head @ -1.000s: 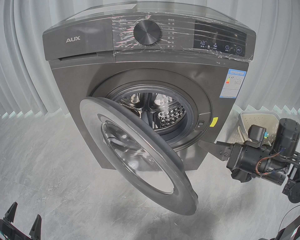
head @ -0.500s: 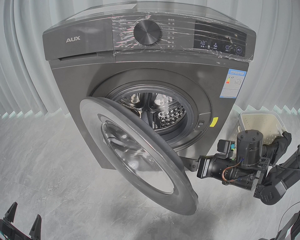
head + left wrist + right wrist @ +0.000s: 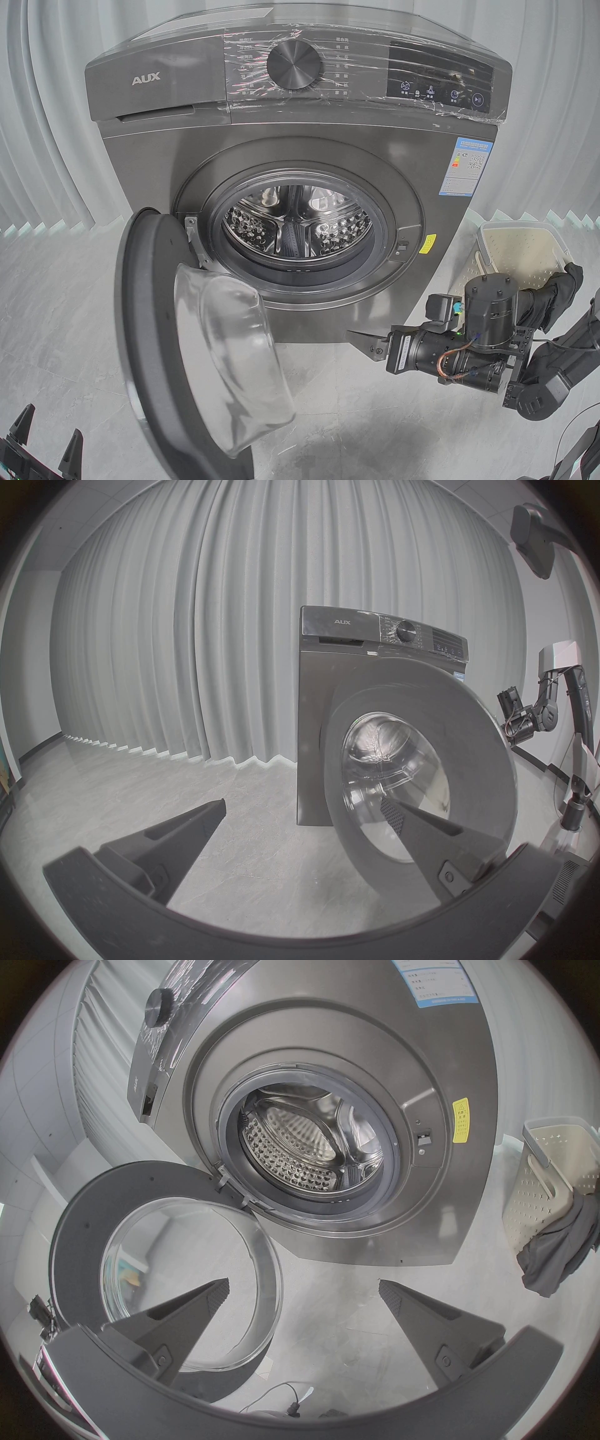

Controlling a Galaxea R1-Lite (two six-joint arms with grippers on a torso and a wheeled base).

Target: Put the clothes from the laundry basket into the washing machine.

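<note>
The grey washing machine [image 3: 294, 125] stands with its round door [image 3: 181, 337] swung wide to the left, so the steel drum [image 3: 297, 222] is exposed. A cream laundry basket [image 3: 525, 247] sits on the floor at the machine's right, and a dark garment [image 3: 556, 297] hangs over its front edge. My right gripper [image 3: 364, 342] hovers low before the machine's lower right corner, open and holding nothing. In the right wrist view the right gripper [image 3: 303, 1291] faces the drum [image 3: 312, 1141], with the basket [image 3: 556, 1166] and garment [image 3: 556, 1244] to one side. My left gripper [image 3: 44, 437] is open at the lower left.
Pale pleated curtains [image 3: 37, 125] hang behind the machine. The tiled floor [image 3: 75, 312] spreads out left of the open door. In the left wrist view the door [image 3: 425, 774] stands close before the left gripper [image 3: 303, 820].
The door swung from half open to wide open on the left. My right gripper moved left and down, from near the basket to the machine's lower front.
</note>
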